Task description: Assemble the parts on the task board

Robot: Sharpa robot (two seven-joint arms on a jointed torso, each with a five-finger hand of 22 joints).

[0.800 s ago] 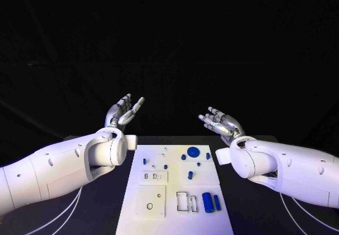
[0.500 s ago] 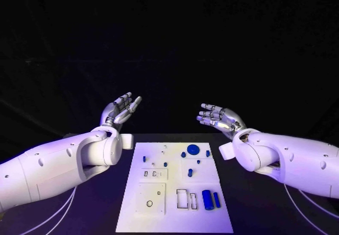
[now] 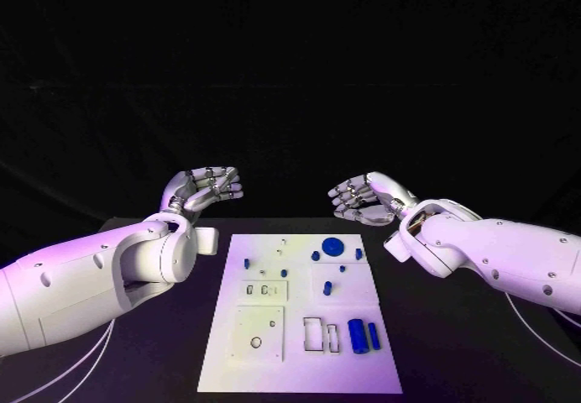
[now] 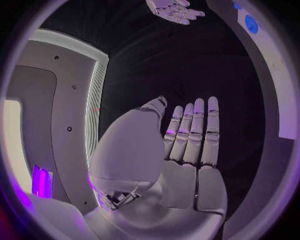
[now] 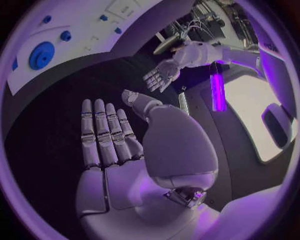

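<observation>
The white task board lies in the middle of the black table. On it are blue parts: a round disc near the far edge, a thick cylinder and a thinner pin near the front right, and small pegs such as one mid-board. My left hand hovers beyond the board's far left corner and holds nothing. My right hand hovers beyond the far right corner, also holding nothing. The wrist views show the left hand's fingers and the right hand's fingers partly bent.
Black table surface runs on both sides of the board. The left wrist view shows the board's edge, the disc and my right hand. The right wrist view shows the board, the disc and my left hand.
Both hands have tipped forward from a raised, upturned pose, and the right hand has drifted a little toward the middle. The parts on the board have not moved.
</observation>
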